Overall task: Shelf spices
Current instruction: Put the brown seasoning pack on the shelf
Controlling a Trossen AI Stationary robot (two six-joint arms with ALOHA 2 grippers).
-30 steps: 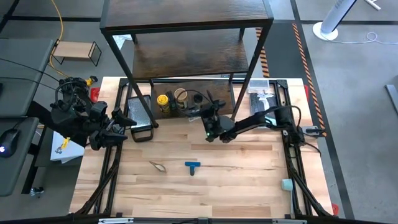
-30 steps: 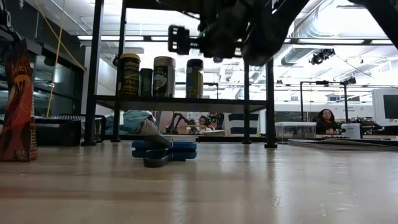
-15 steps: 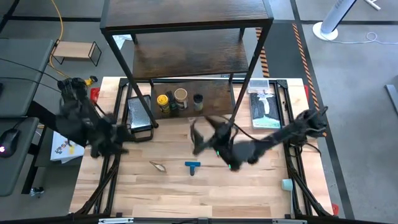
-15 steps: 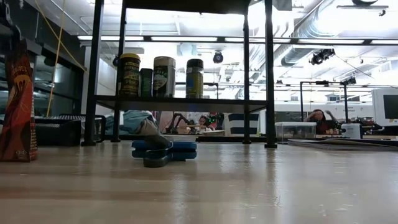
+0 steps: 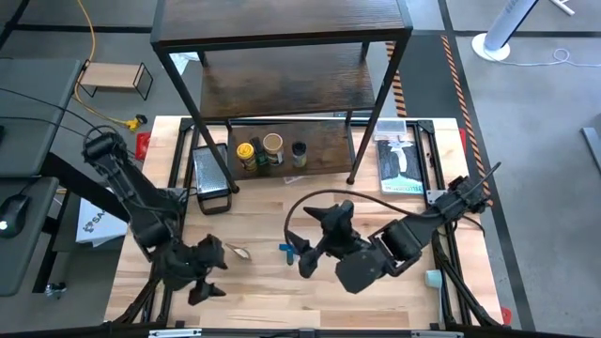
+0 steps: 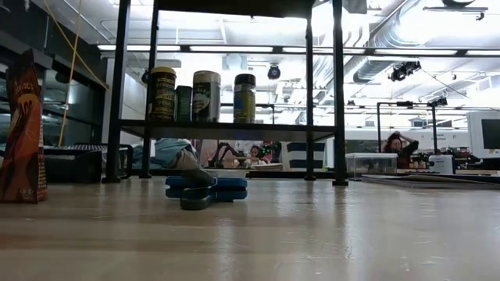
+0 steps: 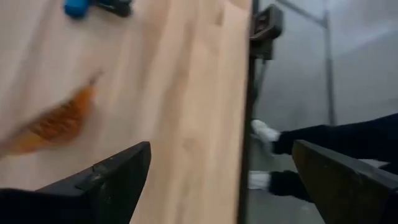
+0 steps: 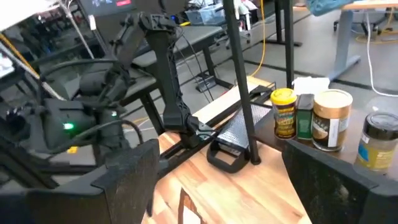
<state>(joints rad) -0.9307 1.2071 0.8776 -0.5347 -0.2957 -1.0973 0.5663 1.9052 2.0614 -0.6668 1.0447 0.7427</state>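
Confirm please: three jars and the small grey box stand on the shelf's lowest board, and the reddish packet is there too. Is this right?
Not quite. The packet lies on the table, near the left gripper, as the high view shows. The jars and the box do stand on the shelf's lowest board.

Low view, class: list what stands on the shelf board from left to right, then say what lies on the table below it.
Yellow-lidded jar → small dark grey box → tan-lidded jar → black-lidded jar. On the table below: the blue T-shaped piece.
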